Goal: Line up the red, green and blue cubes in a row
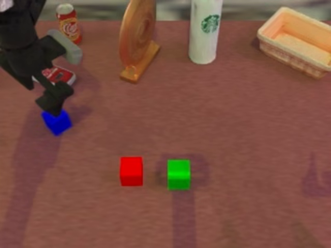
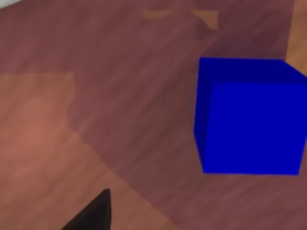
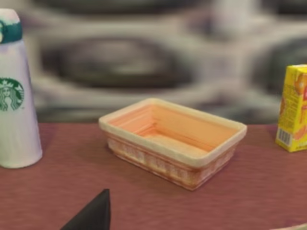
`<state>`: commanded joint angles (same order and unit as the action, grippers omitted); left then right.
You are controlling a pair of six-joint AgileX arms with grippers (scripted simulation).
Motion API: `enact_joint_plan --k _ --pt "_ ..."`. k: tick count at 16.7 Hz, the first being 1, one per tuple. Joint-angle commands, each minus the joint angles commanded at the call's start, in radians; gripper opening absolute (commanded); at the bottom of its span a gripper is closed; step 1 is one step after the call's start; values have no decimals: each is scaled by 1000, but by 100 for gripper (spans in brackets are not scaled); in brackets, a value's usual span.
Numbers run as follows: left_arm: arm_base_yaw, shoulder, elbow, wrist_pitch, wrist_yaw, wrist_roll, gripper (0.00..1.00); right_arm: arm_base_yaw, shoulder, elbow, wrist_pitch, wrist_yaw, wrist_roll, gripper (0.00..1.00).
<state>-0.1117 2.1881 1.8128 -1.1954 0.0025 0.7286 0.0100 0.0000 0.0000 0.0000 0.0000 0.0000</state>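
Reddish-brown wood-grain table (image 1: 243,129) carries everything. At its one o'clock corner sits a shallow cream woven basket (image 1: 295,41); a white tumbler with a green logo (image 1: 205,31) stands at twelve, a round wooden disc on a stand (image 1: 137,39) at eleven. The black left gripper (image 1: 54,101) hangs at ten o'clock over the deep blue matte cube (image 1: 57,123); whether its fingers are spread, I cannot tell. Bright red cube (image 1: 131,171) and bright green cube (image 1: 178,174) sit near six, side by side, apart. The right gripper is out of the top view.
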Motion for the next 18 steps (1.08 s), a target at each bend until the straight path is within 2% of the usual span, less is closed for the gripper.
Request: enact_joint_plan --k 3,9,14,18 --pt "-3 12 -32 41 1 2 100 0 0 0 0 0 0 100" --pt "-4 80 -171 256 1 2 100 0 0 0 0 0 0 100" --pt "-4 87 -183 270 1 3 100 0 0 0 0 0 0 100" --pt "-4 87 -183 270 1 3 70 0 0 0 0 0 0 100"
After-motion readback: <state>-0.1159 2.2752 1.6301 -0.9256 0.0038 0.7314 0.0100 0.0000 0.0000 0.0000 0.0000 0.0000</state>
